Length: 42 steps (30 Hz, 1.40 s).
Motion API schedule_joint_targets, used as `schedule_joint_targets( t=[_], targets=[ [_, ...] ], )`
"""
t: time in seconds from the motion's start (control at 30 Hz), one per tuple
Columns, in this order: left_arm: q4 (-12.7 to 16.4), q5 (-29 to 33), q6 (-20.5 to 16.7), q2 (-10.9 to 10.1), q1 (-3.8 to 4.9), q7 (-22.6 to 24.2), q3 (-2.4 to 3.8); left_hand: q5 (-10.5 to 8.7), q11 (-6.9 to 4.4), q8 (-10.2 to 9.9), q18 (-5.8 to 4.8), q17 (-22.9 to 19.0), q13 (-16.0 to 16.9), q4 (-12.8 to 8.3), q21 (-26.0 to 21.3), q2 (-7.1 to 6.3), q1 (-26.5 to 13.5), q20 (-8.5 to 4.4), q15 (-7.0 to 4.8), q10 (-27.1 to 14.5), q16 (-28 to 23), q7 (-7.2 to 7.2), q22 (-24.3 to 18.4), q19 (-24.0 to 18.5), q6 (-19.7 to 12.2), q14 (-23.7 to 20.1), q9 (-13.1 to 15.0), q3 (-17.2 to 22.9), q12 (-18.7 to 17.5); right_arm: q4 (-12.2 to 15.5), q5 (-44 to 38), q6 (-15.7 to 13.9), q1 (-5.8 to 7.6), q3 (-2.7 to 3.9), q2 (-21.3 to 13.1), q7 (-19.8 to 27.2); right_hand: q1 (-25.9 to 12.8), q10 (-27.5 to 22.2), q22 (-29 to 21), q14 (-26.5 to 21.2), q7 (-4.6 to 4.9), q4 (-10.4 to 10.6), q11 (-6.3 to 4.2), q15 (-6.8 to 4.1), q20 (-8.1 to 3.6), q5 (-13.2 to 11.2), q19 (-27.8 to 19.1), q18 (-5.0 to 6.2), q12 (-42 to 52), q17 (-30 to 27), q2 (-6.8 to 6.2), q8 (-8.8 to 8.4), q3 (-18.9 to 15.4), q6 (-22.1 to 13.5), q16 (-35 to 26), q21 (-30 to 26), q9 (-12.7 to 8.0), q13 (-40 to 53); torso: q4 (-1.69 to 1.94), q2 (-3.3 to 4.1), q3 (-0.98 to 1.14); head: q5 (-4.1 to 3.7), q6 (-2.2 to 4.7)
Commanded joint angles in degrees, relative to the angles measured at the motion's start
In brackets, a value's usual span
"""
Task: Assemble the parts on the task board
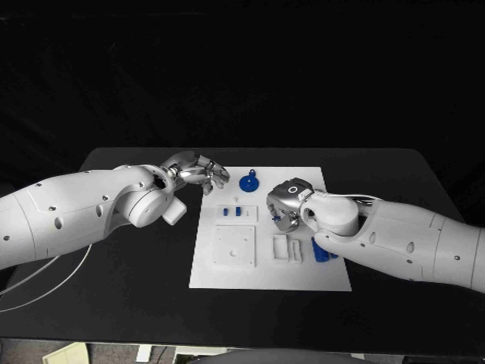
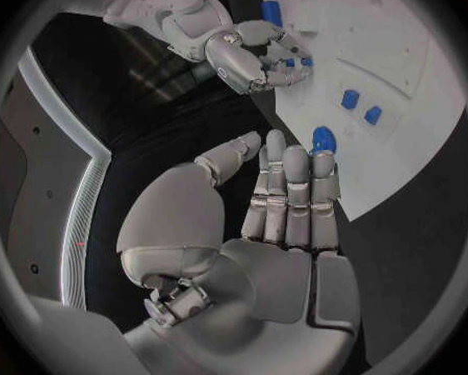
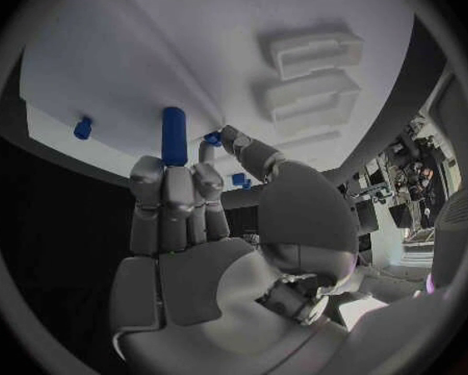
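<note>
Judging from the near edge of the white task board [image 1: 270,277] outward, the first part met is a blue piece [image 1: 323,252] lying on the board's right side, partly hidden under the right forearm. Beside it sit raised white fixture blocks [image 1: 286,248] and a square white plate [image 1: 235,246]. These parts look like small, rigid moulded plastic: light, stiff, rather smooth, so they should tolerate a firm pinch but could skid or flick away under a glancing touch. A hold across the long sides, near the middle, seems safest.

The right hand [image 1: 289,206] hovers low over the middle of the board, knuckles up. In the right wrist view its thumb tip meets a fingertip in a pinch, and a blue cylindrical peg [image 3: 172,135] shows just beyond the fingertips. Whether they touch it I cannot tell, but a small blue part is gripped between thumb and finger.

Further on, two small blue blocks [image 1: 232,211] stand in the board's left part. At the far edge sits a round blue knob-like part [image 1: 249,183], taller than the rest and probably best taken by its rim.

The left hand [image 1: 197,173] hangs just off the board's far left corner, fingers extended side by side and thumb apart, holding nothing, with the knob near its fingertips.
</note>
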Motion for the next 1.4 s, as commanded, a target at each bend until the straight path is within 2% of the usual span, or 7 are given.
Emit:
schedule_joint_targets(
  t=[0.03, 0.43, 0.6, 0.77, 0.93, 1.17, 1.4],
  targets=[
    [0.15, -0.34, 1.38, 0.13, 0.02, 0.52, 0.02, -0.02, 0.16, 0.19, -0.06, -0.06, -0.12, -0.05, -0.23, -0.24, -0.02, -3.96, 0.0, -0.11, -0.15, 0.35, 0.06, 0.19, 0.0, 0.26, -0.09, -0.42, -0.13, 0.89, 0.6, 1.29, -0.05, 0.21, 0.01, 0.56, 0.02, 0.33, 0.01, 0.2, 0.37, 0.15, -0.05, -0.39, -0.12, 0.04, 0.47, 3.9, -0.14, -0.08, -0.78, -0.01, 0.28, 0.85, 0.2, 0.02, 0.03, -0.07, -0.01, 0.0, 0.03, -0.01, 0.04],
    [0.18, -0.34, 1.93, 0.25, 0.01, -0.02, 0.01, -0.82, 0.46, -0.47, 0.02, -0.1, -0.55, 0.88, -0.46, -0.78, -0.73, -3.82, 0.25, -0.77, -0.2, 0.85, 0.09, 0.27, -1.52, 0.25, -0.74, -0.76, -0.49, 3.07, 0.5, 0.57, 0.43, 2.49, -0.64, 0.04, 0.0, 0.37, -0.02, 0.19, 0.36, 0.51, -0.07, -0.4, -0.16, 0.02, 0.56, 3.9, -0.2, -0.2, -1.11, -0.02, 0.53, 0.89, 0.09, 0.02, 0.02, -0.06, -0.02, 0.0, 0.05, 0.03, 0.3],
    [0.38, -0.86, 2.63, 0.36, 0.01, -1.14, -0.03, -1.63, 0.74, -0.64, 0.19, -0.09, -1.06, 1.68, -0.57, -1.21, -1.03, -3.61, 0.53, -1.42, -0.18, 1.17, 0.17, 0.34, -2.36, 0.26, -1.3, -0.87, -1.1, 4.88, 0.51, 0.24, 0.44, 4.53, -1.3, -0.17, 0.04, 0.27, -0.04, 0.2, 0.34, 0.73, -0.08, -0.41, -0.18, 0.03, 0.6, 3.9, -0.4, -0.25, -1.34, -0.03, 0.71, 0.91, 0.04, 0.02, 0.01, -0.24, -0.04, -0.03, 0.08, 0.2, 0.57],
    [0.43, -0.91, 2.96, 0.84, 0.01, -2.45, -0.08, -5.74, 1.22, -0.88, 0.61, -0.09, -2.27, 3.3, -0.76, -2.12, -1.35, -3.17, 0.96, -2.03, -0.16, 1.62, 0.37, 0.4, -3.49, 0.27, -2.65, -1.01, -2.64, 6.89, 0.68, 0.3, 0.6, 6.52, -1.96, -0.47, 0.08, 0.32, -0.05, 0.15, 0.34, 0.85, -0.09, -0.42, -0.2, 0.03, 0.64, 3.9, -0.4, -0.35, -1.47, -0.03, 0.83, 0.93, -0.04, 0.01, 0.01, -0.2, -0.08, -0.09, 0.06, 0.47, 1.18],
    [0.49, -0.48, 3.09, 1.56, 0.01, -4.21, -0.15, -6.64, 1.64, -1.29, 0.88, -0.07, -3.27, 4.49, -0.82, -2.87, -2.21, -2.82, 1.33, -2.33, -0.15, 2.05, 0.51, 0.39, -4.45, 0.22, -3.74, -1.85, -4.13, 8.39, 0.88, 0.36, 1.25, 7.38, -2.22, -0.66, 0.09, 0.3, -0.06, 0.16, 0.33, 0.94, -0.09, -0.43, -0.22, 0.02, 0.66, 3.9, -0.47, -0.37, -1.55, -0.04, 0.88, 0.93, -0.07, 0.01, 0.01, -0.26, -0.06, -0.21, 0.07, 0.66, 1.69],
    [0.26, 4.49, 1.46, 3.37, 0.02, -5.83, -0.3, -6.64, 3.15, -2.19, 2.06, -1.51, -6.91, 4.1, -2.13, -2.73, -6.21, -1.36, 2.76, -3.72, -2.98, 3.26, 0.07, -0.23, -6.86, -0.35, -6.38, -9.69, -10.0, 9.76, 0.89, 0.5, 2.05, 7.97, -2.42, -0.97, 0.12, 0.3, -0.07, 0.16, 0.33, 1.05, -0.09, -0.44, -0.23, 0.02, 0.68, 3.9, -0.52, -0.39, -1.64, -0.05, 0.97, 0.92, -0.09, 0.0, 0.0, -0.28, -0.1, -0.35, 0.04, 1.09, 2.52],
    [0.07, 6.77, 0.71, 4.48, 0.02, -7.06, -0.36, -6.64, 4.21, -2.64, 2.92, -2.59, -9.79, 3.89, -2.99, -1.95, -5.24, -0.44, 3.76, -5.02, -4.87, 4.09, -0.54, 0.41, -8.98, 0.35, -7.89, -10.11, -14.25, 10.4, 0.85, 0.49, 2.38, 8.65, -2.24, -1.15, 0.18, 0.32, -0.09, 0.17, 0.33, 1.15, -0.1, -0.45, -0.25, 0.02, 0.69, 3.9, -0.55, -0.41, -1.73, -0.06, 1.06, 0.93, -0.12, -0.01, 0.0, -0.3, -0.26, -0.52, 0.06, 1.04, 2.82]
  ],
)
